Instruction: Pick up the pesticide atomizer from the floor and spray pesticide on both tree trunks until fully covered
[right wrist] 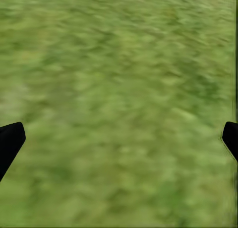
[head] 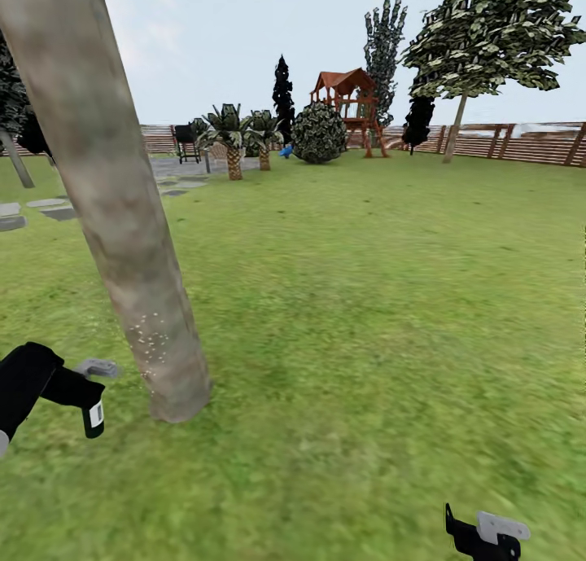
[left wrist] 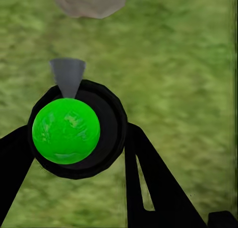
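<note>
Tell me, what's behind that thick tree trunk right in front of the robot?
Behind the tree trunk lie grass and pale stone slabs, with the wooden fence far beyond. Whatever sits directly behind its width is hidden.

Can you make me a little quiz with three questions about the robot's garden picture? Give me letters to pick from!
1. Where is the bottle?
A. lying on the grass
B. in the left hand
C. on the fence

2. What colour is the round top of the bottle in the left wrist view?
A. green
B. blue
C. yellow

3. How is the right hand?
A. shut on a ball
B. shut on a leaf
C. open

Answers:
1 B: the left hand grips the bottle beside the tree trunk.
2 A: the top is bright green there.
3 C: the right hand has its fingers wide apart over bare grass.
</note>
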Available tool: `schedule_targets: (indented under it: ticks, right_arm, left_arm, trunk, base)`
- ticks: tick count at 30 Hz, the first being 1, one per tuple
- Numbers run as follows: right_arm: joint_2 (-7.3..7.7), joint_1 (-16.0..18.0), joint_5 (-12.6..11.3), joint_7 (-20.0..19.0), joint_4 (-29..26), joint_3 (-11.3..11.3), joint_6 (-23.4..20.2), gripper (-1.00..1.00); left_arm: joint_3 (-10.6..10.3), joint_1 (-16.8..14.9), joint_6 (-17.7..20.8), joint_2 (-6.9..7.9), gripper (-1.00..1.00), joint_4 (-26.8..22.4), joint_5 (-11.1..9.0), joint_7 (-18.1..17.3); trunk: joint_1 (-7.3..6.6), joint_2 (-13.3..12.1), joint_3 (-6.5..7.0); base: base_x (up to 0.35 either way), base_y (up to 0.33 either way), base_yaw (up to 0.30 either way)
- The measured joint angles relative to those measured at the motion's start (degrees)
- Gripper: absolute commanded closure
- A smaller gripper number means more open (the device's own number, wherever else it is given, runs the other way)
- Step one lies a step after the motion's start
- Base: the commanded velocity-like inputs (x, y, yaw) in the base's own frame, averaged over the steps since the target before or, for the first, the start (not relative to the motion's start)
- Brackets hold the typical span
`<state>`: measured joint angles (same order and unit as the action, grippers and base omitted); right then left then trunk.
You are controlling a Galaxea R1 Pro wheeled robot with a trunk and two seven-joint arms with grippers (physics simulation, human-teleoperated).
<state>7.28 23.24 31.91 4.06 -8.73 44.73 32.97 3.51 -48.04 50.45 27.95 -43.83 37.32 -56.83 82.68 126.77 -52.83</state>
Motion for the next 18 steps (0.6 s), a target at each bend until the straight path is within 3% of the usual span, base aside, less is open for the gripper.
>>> schedule_targets:
  ticks: [15,18]
  right_arm:
    - [0.00,0.0,0.0,0.0,0.0,0.0,0.0,-1.00]
    - [-0.03,0.0,0.0,0.0,0.0,0.0,0.0,-1.00]
  left_arm:
    - [0.1,0.0,0.1,-0.06,1.00,0.0,0.0,0.0]
    - [-0.1,0.1,0.1,0.01,1.00,0.1,0.1,0.2]
  trunk:
    - [0.01,0.0,0.00]
    - [0.00,0.0,0.00]
  base:
    - [-0.059,-0.273,0.000]
    - [-0.008,-0.274,0.161]
